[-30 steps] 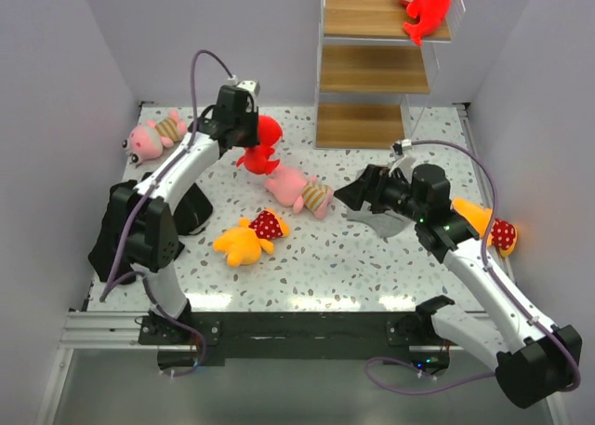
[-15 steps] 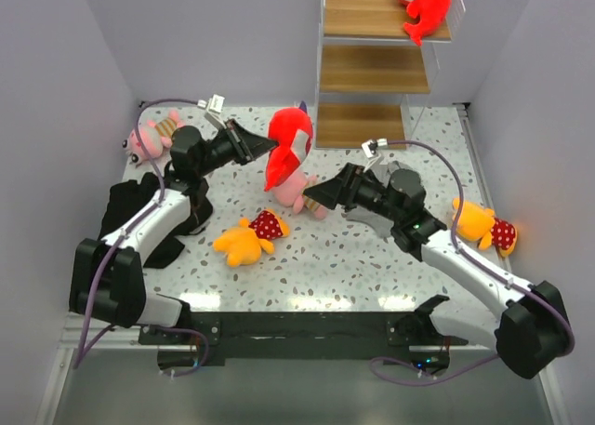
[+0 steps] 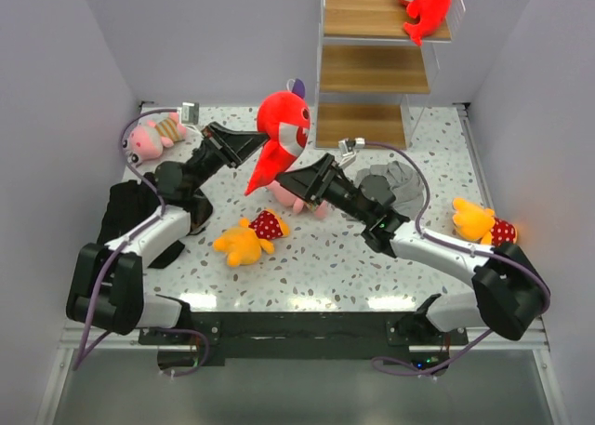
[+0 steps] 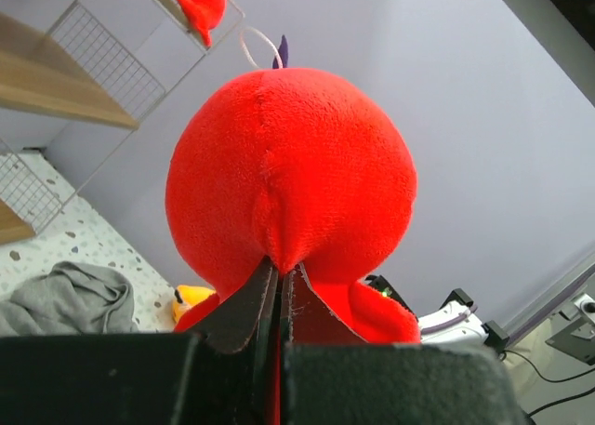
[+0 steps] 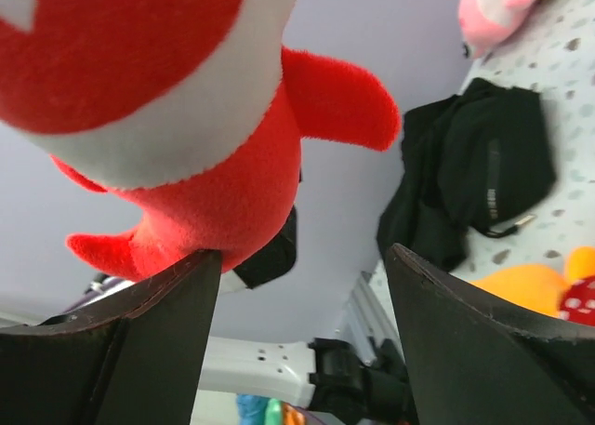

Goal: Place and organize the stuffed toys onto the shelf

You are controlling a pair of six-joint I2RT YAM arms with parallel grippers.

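My left gripper (image 3: 263, 147) (image 4: 279, 274) is shut on the back of a red-and-white stuffed toy (image 3: 282, 127) (image 4: 289, 174), holding it in the air above the table's middle. My right gripper (image 3: 290, 179) (image 5: 302, 251) stands open just under that toy (image 5: 158, 99); its left fingertip (image 5: 200, 267) meets the toy's lower body, and the gap between its fingers is empty. A second red-and-white toy (image 3: 424, 2) lies on the top board of the shelf (image 3: 372, 67). A pink toy (image 3: 153, 135) lies back left, another (image 3: 304, 197) under the grippers. Yellow toys lie mid-front (image 3: 246, 240) and right (image 3: 483, 222).
A grey cloth (image 3: 386, 179) lies crumpled in front of the shelf. A black cloth (image 3: 125, 211) sits at the left by the left arm's base. Grey walls close in the table on the left, back and right.
The left gripper has lifted the red-and-white toy higher and turned it. The right arm has reached left under the toy, its jaws narrowing a little.
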